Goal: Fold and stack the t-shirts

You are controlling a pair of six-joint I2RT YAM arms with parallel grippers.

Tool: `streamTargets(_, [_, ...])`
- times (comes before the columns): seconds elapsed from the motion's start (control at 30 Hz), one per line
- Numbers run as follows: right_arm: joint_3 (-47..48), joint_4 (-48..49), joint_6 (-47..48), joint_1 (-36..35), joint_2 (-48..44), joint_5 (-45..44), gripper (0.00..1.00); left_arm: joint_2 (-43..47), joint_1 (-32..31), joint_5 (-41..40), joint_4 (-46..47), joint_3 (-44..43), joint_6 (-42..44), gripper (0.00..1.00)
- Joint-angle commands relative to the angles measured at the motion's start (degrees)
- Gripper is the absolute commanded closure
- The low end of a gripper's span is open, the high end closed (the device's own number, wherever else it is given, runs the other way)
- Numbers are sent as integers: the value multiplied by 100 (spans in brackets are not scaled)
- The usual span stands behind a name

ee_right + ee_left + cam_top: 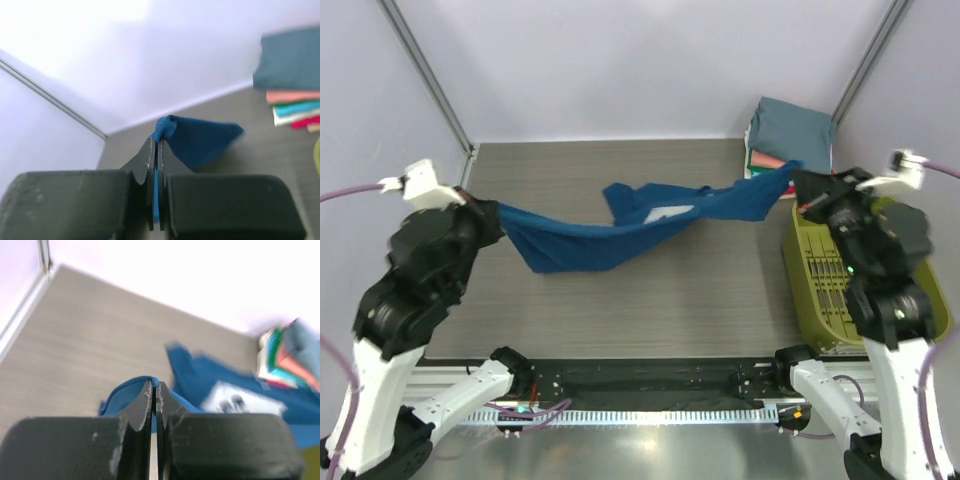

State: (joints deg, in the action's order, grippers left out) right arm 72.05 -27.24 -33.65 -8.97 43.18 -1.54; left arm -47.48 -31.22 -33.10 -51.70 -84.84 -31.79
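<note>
A navy-blue t-shirt (620, 228) with a white print hangs stretched above the table between both arms, sagging in the middle. My left gripper (498, 218) is shut on its left end, and in the left wrist view blue cloth (125, 392) bulges past the closed fingertips of the gripper (154, 385). My right gripper (798, 185) is shut on the shirt's right end; a blue fold (200, 137) pokes out above the closed gripper (155, 142). A stack of folded t-shirts (790, 135), slate-teal on top, sits at the back right (292, 75).
An olive-green plastic basket (820, 290) stands at the right edge of the table under my right arm. Grey walls and metal frame posts (425, 70) close in the back corners. The arm bases and a rail run along the near edge.
</note>
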Motion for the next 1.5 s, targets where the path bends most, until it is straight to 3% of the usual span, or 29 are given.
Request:
streamTargets(0.0, [791, -316, 113, -17, -450, -663, 99, 625, -15, -293, 160, -357, 524, 100])
streamTargets(0.2, [1952, -606, 183, -17, -688, -866, 99, 1171, -24, 31, 784, -744, 1201, 100])
streamTargets(0.3, [2681, -720, 236, -17, -276, -699, 99, 909, -15, -37, 855, -1016, 1491, 100])
streamTargets(0.4, [3655, -1027, 306, -17, 698, -480, 99, 417, -16, -458, 575, -1491, 1641, 100])
streamTargets(0.6, [5186, -1406, 350, -17, 3562, 13, 99, -1761, 141, -1347, -207, -2299, 1579, 100])
streamTargets(0.67, [5713, -1564, 324, -17, 4875, 84, 99, -2675, 815, -343, -410, -2545, 1257, 100])
streamTargets(0.7, [5950, -1669, 306, -17, 5328, 275, 99, -2965, 1742, 368, -524, -2651, 1115, 100])
streamTargets(0.73, [6448, -2009, 263, -69, 5872, 181, 99, -3647, 2082, 1036, -499, -2652, 1035, 100])
streamTargets(0.83, [7232, -2643, 175, -105, 7631, -109, 99, -4871, 2734, 1192, -595, -2913, 1061, 96])
streamTargets(0.9, [7367, -2786, 174, -140, 8326, -179, 99, -6190, 2902, 1403, -1339, -3554, 1018, 83])
streamTargets(0.93, [7211, -2795, 201, -157, 8408, -249, 74, -6551, 2920, 1386, -1612, -4314, 1000, 72])
streamTargets(0.97, [7052, -2734, 314, -227, 8400, -433, 54, -7007, 2911, 1472, -1946, -4574, 1008, 65])
streamTargets(1.0, [6859, -2533, 324, -271, 8235, -600, 25, -7037, 2894, 1508, -1923, -4664, 1026, 58])
streamTargets(1.03, [6318, -2349, 376, -315, 8059, -724, 17, -6968, 2885, 1517, -1792, -4404, 1052, 44])
streamTargets(1.07, [5999, -2147, 420, -377, 7892, -812, 6, -6846, 2876, 1500, -1599, -4192, 1043, 38])
streamTargets(1.1, [5683, -1762, 438, -386, 7742, -874, 1, -6505, 2876, 1543, -1188, -3894, 1009, 34])
streamTargets(1.17, [4926, -1460, 438, -395, 7364, -830, 0, -6248, 2850, 1622, -843, -3260, 859, 29])
streamTargets(1.33, [3653, -819, 447, -553, 7020, -542, 0, -5388, 2517, 1229, -482, -1838, 490, 29])
streamTargets(1.47, [2912, -115, 403, -658, 7028, -14, 1, -4745, 2454, 1543, 649, -211, -185, 30])
